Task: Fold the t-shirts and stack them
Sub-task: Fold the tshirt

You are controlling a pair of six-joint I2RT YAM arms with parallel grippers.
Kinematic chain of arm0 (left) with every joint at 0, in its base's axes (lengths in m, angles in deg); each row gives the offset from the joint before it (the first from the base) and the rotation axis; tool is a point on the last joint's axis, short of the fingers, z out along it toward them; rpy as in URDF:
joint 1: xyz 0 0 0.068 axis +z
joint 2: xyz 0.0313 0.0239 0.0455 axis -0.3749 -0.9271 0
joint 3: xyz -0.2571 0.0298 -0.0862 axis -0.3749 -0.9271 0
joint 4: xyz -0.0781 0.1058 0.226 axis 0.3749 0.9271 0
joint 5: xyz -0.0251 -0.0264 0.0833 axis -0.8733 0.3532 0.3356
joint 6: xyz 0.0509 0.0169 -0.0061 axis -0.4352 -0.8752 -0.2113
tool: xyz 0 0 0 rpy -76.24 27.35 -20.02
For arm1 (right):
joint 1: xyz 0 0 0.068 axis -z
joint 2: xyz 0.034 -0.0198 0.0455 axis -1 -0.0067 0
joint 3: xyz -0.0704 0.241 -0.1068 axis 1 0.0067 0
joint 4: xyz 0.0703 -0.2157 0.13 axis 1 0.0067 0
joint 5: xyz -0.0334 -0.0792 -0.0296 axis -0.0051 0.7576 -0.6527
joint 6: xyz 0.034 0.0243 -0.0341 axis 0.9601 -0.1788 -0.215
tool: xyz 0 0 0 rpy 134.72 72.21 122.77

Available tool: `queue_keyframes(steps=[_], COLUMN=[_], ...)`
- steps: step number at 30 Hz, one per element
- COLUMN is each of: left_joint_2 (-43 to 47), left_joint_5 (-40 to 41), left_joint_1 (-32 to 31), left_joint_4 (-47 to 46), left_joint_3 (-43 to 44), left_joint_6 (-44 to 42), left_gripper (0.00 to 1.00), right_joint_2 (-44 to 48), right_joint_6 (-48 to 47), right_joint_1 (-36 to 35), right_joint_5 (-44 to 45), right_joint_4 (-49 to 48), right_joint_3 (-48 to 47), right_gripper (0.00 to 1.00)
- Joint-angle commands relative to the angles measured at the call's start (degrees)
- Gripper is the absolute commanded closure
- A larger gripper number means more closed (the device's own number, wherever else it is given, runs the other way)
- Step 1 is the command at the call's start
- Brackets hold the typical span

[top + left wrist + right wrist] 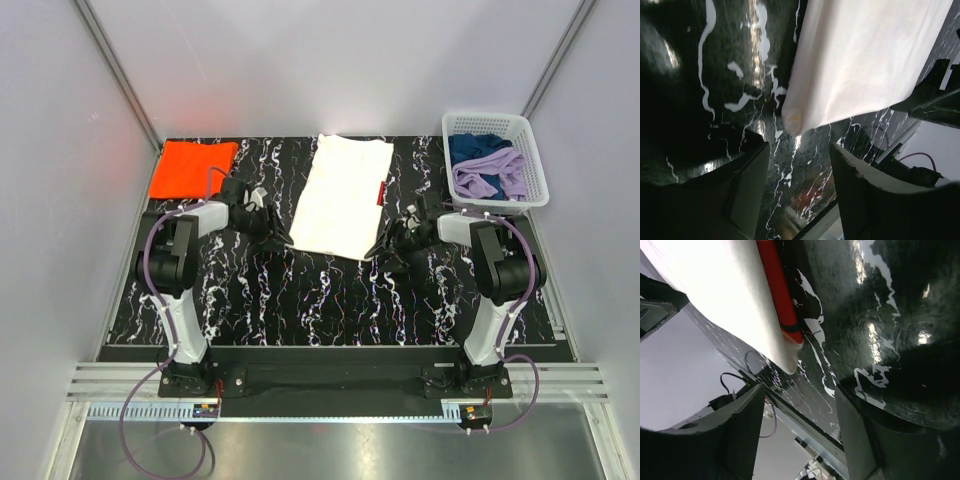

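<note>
A folded white t-shirt [340, 195] lies in the middle of the black marbled table [330, 300], a strip of red showing at its right edge. Its near corner [800, 117] shows white in the left wrist view. In the right wrist view the shirt [730, 295] carries a red band [780, 295] along its edge. A folded orange t-shirt [192, 167] lies at the back left. My left gripper [268, 222] stands open just left of the white shirt, nothing between its fingers [747, 192]. My right gripper [392, 243] is open at the shirt's right near corner, also empty.
A white plastic basket [497, 160] at the back right holds blue and purple clothes. Grey walls and metal rails enclose the table at the sides and back.
</note>
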Motion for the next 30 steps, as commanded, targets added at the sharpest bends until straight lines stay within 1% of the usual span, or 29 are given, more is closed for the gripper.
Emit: queue_keyframes(steps=[1,3,8,10,14,17,18,20,21,22,23,24,25,26,27,28,30], left_joint_2=[-3.9,-5.1,-4.7,-4.6,-4.5,-4.9,-5.0,-5.2,-5.3,-5.4,-5.2,-4.9,-4.5,-4.0,-2.8,-2.1,-0.7], left_joint_5=[3.3,6.3,9.9,10.0,13.5,13.7,13.8,13.9,13.9,13.8,14.0,14.2,14.4,15.0,15.1,15.1,15.1], left_joint_1=[-0.6,-0.6,-1.3,-2.0,-3.7,-3.7,-3.7,-3.7,-3.7,-3.7,-3.7,-3.7,-3.7,-3.7,-3.7,-3.7,-3.7], left_joint_4=[0.4,2.4,0.4,-0.6,-1.1,-2.1,-2.1,-1.8,-1.3,-0.9,-0.6,0.1,0.5,0.8,1.4,1.4,2.5], left_joint_3=[4.2,4.9,2.3,1.8,1.2,0.1,-0.1,-0.1,0.0,0.0,0.0,-0.2,-0.9,-1.3,-2.1,-2.9,-5.5], left_joint_6=[-0.7,0.8,6.8,8.1,10.7,12.0,12.1,11.8,11.0,10.6,9.8,9.2,8.6,7.6,6.9,6.4,4.6], left_gripper=[0.43,0.43,0.43,0.44,0.48,0.52,0.55,0.58,0.65,0.68,0.69,0.79,0.85,0.89,0.92,0.99,1.0], right_joint_2=[0.7,1.0,1.2,0.8,-0.2,-0.8,-1.0,-1.7,-2.1,-2.3,-2.5,-2.5,-2.5,-2.1,-1.7,-1.1,1.1], right_joint_6=[4.5,6.5,11.5,13.1,15.0,16.0,16.0,15.6,15.4,15.2,14.5,14.1,13.7,12.6,12.3,11.8,10.0], right_joint_1=[0.2,0.2,0.2,-0.1,-0.6,-0.9,-1.3,-2.0,-2.3,-2.7,-3.7,-4.1,-4.5,-5.1,-5.3,-5.4,-5.5], right_joint_5=[2.3,3.4,6.0,6.1,7.6,7.9,8.1,8.1,7.9,7.8,8.0,8.2,8.5,9.1,9.5,9.6,9.9], right_joint_4=[-9.1,-10.5,-15.7,-18.5,-19.8,-20.6,-20.5,-19.9,-19.8,-19.1,-18.5,-17.9,-16.7,-16.1,-15.5,-14.7,-13.6], right_joint_3=[1.7,3.4,7.3,8.1,8.1,7.5,7.0,5.8,5.3,4.7,3.9,3.5,3.2,3.1,3.2,3.7,5.7], right_gripper=[0.35,0.36,0.38,0.4,0.43,0.47,0.49,0.56,0.6,0.63,0.71,0.78,0.83,0.95,0.97,0.99,1.0])
